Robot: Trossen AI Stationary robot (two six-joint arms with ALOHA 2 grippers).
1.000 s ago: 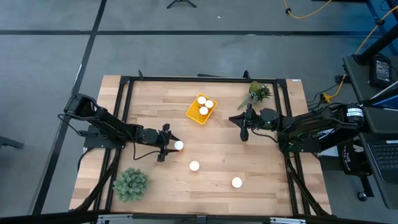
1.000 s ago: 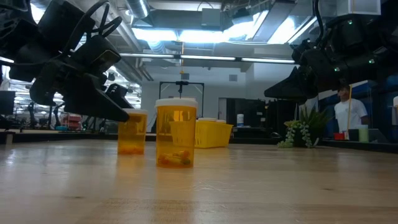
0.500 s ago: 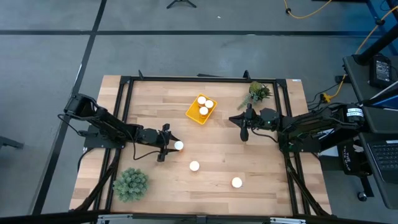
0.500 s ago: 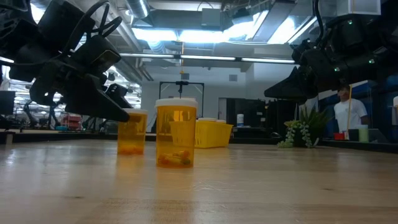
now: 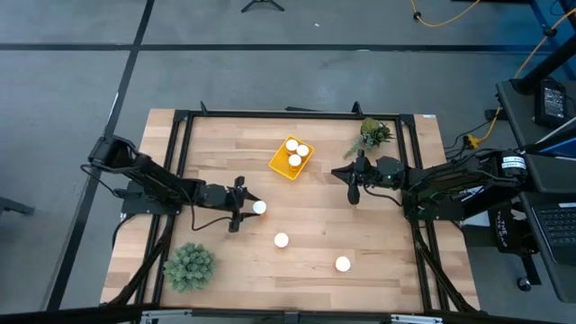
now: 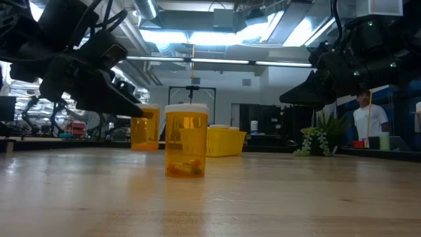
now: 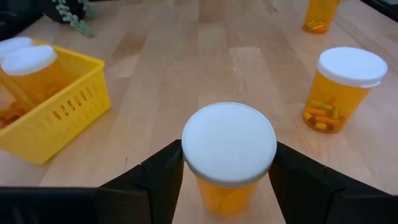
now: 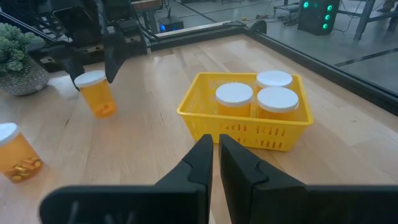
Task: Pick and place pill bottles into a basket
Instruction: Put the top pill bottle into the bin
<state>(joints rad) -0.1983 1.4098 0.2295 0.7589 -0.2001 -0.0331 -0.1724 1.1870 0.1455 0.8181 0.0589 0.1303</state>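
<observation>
Left gripper [image 5: 249, 207]: you see it holding a pill bottle [image 7: 229, 155] | right gripper [image 8: 215, 147]: closed, empty, near the basket [image 5: 291, 157]

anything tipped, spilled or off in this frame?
Nothing stands out. Three white-capped orange pill bottles stand upright in the yellow basket, two stand upright on the wooden table, and the left gripper holds a sixth bottle upright.

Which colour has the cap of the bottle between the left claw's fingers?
White; the cap shows best in the left wrist view.
</observation>
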